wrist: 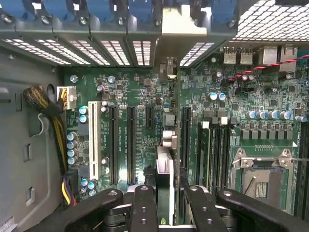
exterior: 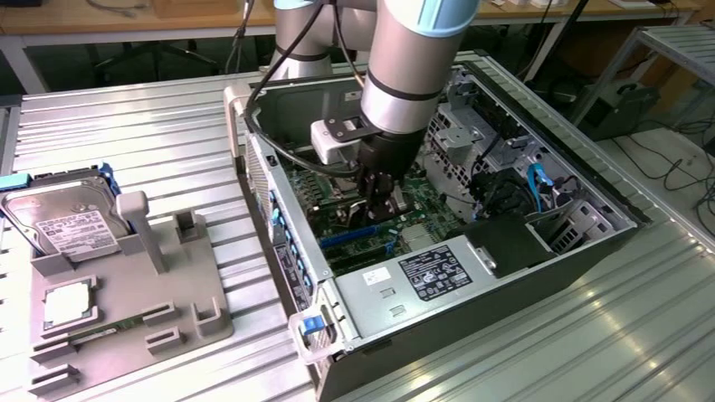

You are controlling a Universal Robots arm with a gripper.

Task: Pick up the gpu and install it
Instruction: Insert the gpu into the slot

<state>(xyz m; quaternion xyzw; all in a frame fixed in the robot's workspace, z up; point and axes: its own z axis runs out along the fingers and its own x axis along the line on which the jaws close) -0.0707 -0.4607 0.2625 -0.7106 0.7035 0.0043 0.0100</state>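
The gripper (wrist: pixel 165 203) sits closest to the wrist camera, its two black fingers (wrist: pixel 144 208) clamped on the gpu (wrist: pixel 165 179), which shows edge-on between them as a thin upright card with a silver bracket end. The card stands over the green motherboard (wrist: pixel 140 125), in line with the long black slots (wrist: pixel 131 142) and reaching toward the case's rear wall, where its bracket (wrist: pixel 178 21) meets the row of vented slot covers (wrist: pixel 113 50). Whether the card is fully seated in a slot cannot be told.

In the exterior view the arm (exterior: pixel 408 59) reaches down into the open computer case (exterior: pixel 581 243), with the gripper (exterior: pixel 380 197) deep inside over the motherboard (exterior: pixel 335 209). The power supply (exterior: pixel 436 272) lies just beside the gripper, toward the case's near end. Well apart from the case, toward the exterior view's left, a grey holder (exterior: pixel 146 293) stands on the metal table (exterior: pixel 134 142), carrying a hard drive (exterior: pixel 67 226) and a memory stick (exterior: pixel 106 328).
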